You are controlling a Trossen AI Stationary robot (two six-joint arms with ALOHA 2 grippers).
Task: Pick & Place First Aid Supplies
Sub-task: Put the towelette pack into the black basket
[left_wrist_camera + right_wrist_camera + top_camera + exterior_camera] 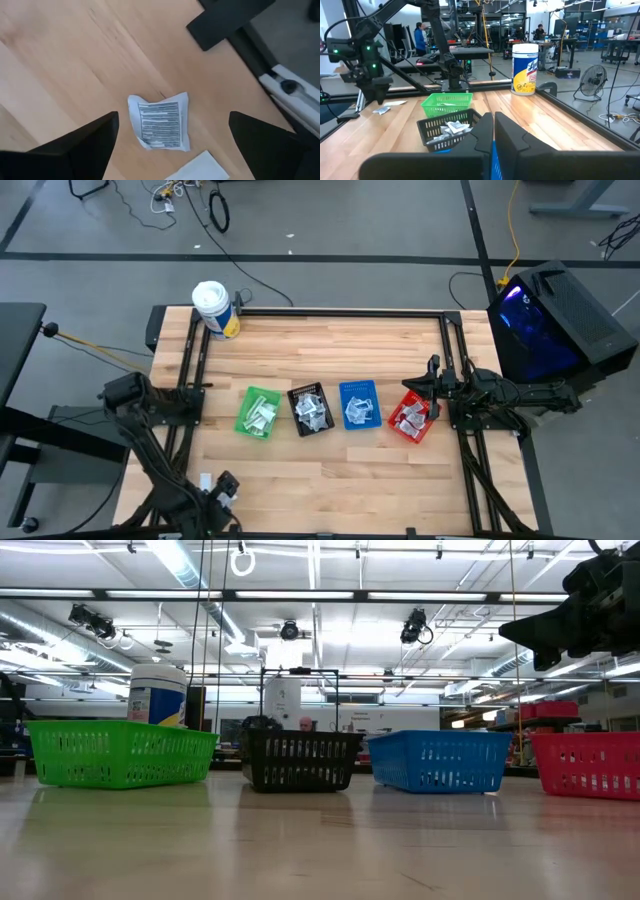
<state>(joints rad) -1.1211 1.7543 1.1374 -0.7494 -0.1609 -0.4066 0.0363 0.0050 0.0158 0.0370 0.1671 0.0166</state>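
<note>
The wooden table carries a row of four small bins across its middle: green bin, black bin, blue bin and red bin, each already holding a heap of small white and silvery sachets. From table height the same four baskets stand side by side, green at one end and red at the other, none touching its neighbour. At the far edge, near the left corner, a white cylindrical tub with a yellow and blue label stands upright, well apart from the bins.

The right arm reaches in from its side and its right gripper hangs above the red bin, fingers clenched together with nothing between them (the wrist view shows the two dark fingers pressed flat against each other).

The left arm is folded back to the near left corner, and the left gripper hovers low over the table there with its fingers spread wide, released. Directly between those fingers lies one white printed sachet, flat on the wood and slightly crumpled, touching neither finger. Just beside it the corner of a second white packet shows, also lying on the table
</note>
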